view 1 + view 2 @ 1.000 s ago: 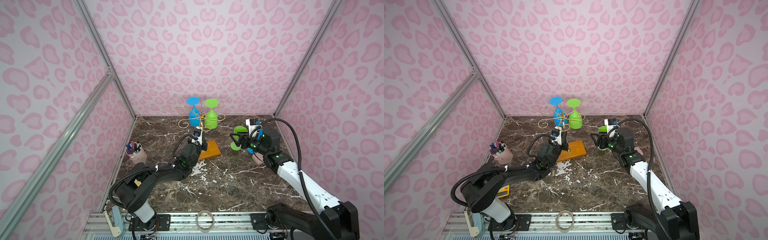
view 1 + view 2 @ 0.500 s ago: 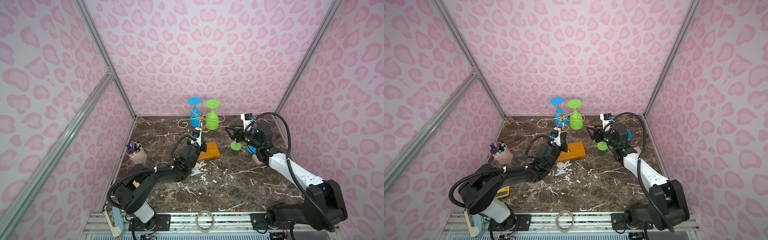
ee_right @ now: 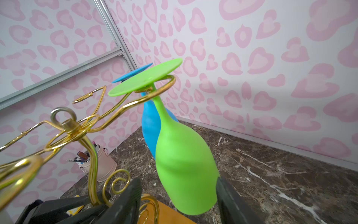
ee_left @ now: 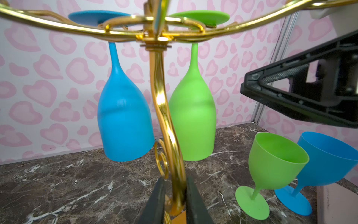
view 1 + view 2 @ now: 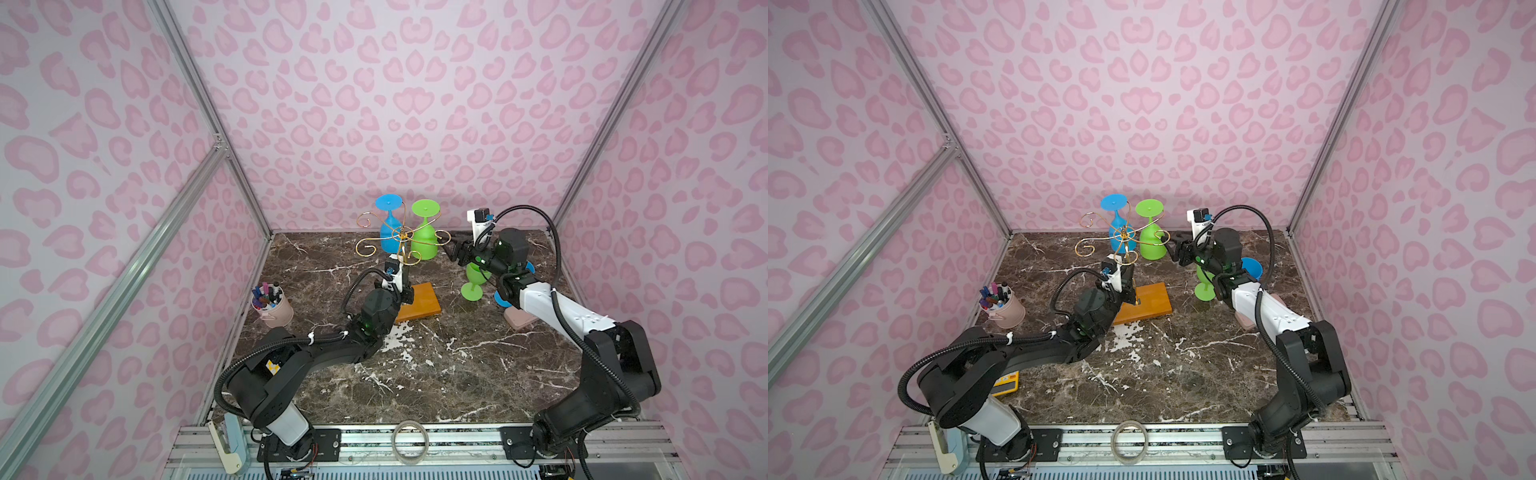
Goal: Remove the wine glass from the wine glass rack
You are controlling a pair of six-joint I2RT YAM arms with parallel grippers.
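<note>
One green glass (image 3: 184, 164) hangs at the rack's (image 5: 401, 239) one o'clock, right pincer (image 3: 177, 180) spread beside it; left pincer (image 4: 174, 180) pinches the post (image 4: 160, 97). A skewed pull could snag its foot (image 3: 145, 79).

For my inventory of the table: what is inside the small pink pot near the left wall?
The small pink pot holds several coloured marker pens, whose tops stick out above its rim. Their lower parts and the pot's bottom are hidden by its wall.
</note>
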